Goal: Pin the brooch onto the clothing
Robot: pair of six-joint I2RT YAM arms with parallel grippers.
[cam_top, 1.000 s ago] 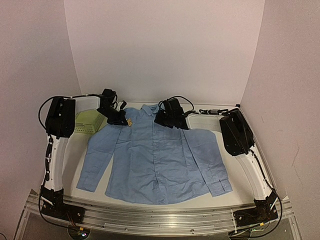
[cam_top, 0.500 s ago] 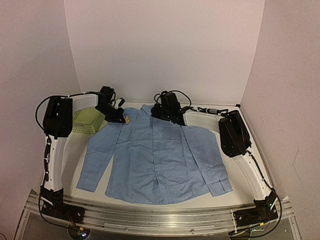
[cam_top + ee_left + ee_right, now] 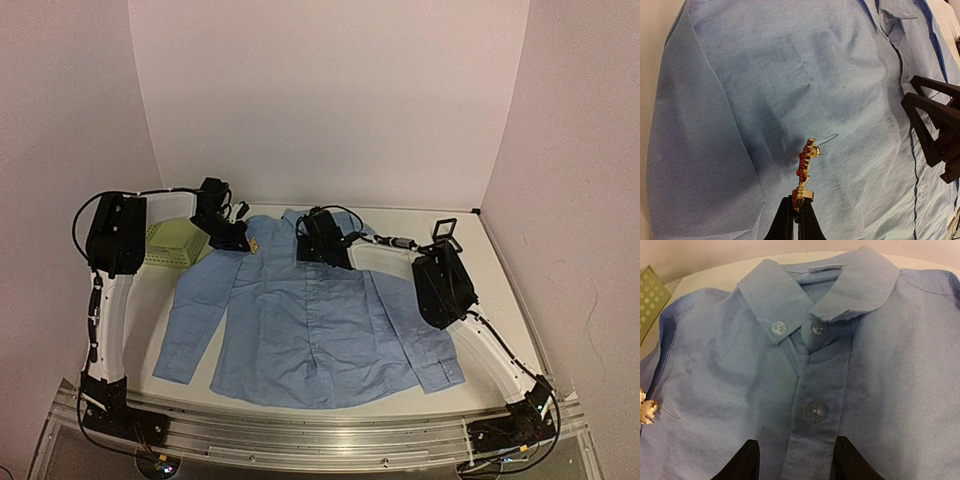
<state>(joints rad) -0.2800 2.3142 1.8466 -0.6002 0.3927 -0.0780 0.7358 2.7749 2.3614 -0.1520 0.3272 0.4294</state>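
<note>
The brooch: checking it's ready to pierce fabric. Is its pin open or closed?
Open: a thin pin wire juts free from the brooch, which the left gripper pinches over the shirt.

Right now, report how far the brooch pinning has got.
Done: the left gripper is shut on the tiny gold leaf-shaped brooch, its pin wire standing open. In hand: the brooch hangs over the chest of the light blue cotton shirt; the open right gripper straddles the button placket. To do: pierce the fabric and close the clasp.
</note>
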